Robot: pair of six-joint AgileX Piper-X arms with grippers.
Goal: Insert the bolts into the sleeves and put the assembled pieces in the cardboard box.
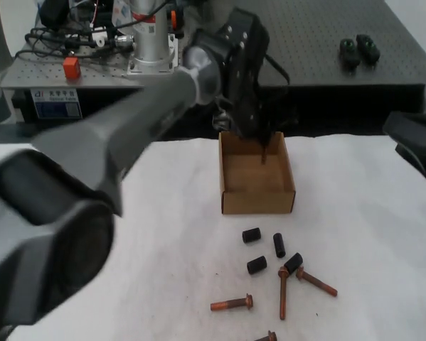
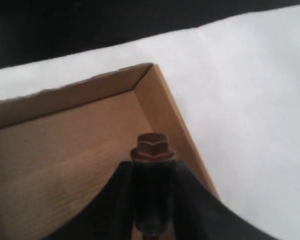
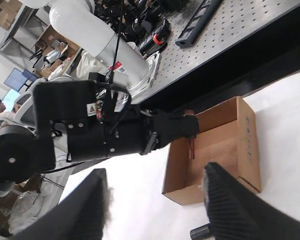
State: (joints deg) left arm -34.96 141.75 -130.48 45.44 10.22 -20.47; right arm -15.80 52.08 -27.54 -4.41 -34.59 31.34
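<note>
In front of the cardboard box [image 1: 258, 201], loose bolts [image 1: 232, 304] and black sleeves [image 1: 252, 235] are scattered on the white cloth [image 1: 369, 234]. Over the box, one bolt [image 2: 150, 148] with a dark sleeve on it is pinched tight by the left gripper [image 2: 151, 170]. Off to the box's right side, the right gripper [image 3: 154, 172] is spread wide, with nothing in it.

A robotics lab, plainly. Perforated breadboard [image 1: 319, 35] behind the bench [image 1: 163, 234], strewn with cables [image 1: 63, 35]. Monitor [image 3: 13, 80] farther back in the room.
</note>
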